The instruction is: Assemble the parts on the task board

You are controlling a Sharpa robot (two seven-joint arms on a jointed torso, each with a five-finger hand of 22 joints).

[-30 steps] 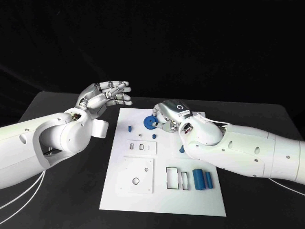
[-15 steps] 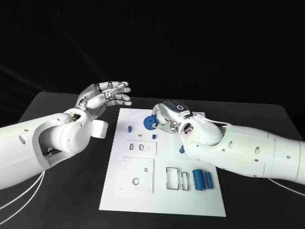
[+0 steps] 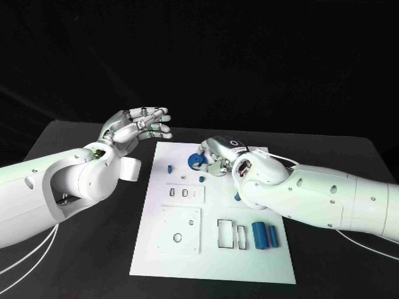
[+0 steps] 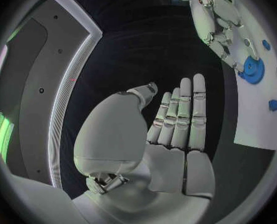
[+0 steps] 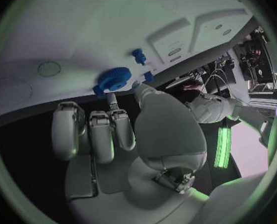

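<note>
**Right hand at the blue gear, left hand raised**

On the far part of the white task board (image 3: 214, 261) stands a round blue gear (image 3: 195, 161). The right hand (image 3: 219, 156) is at the gear, its fingertips (image 5: 113, 98) touching the toothed edge; I cannot tell if it really grips it. Two blue cylinders (image 3: 266, 235) lie near the board's front right side. Beside the board's far left corner, the left hand (image 3: 136, 126) is raised over the black table (image 3: 91, 261), fingers straight and apart, holding nothing.
</note>
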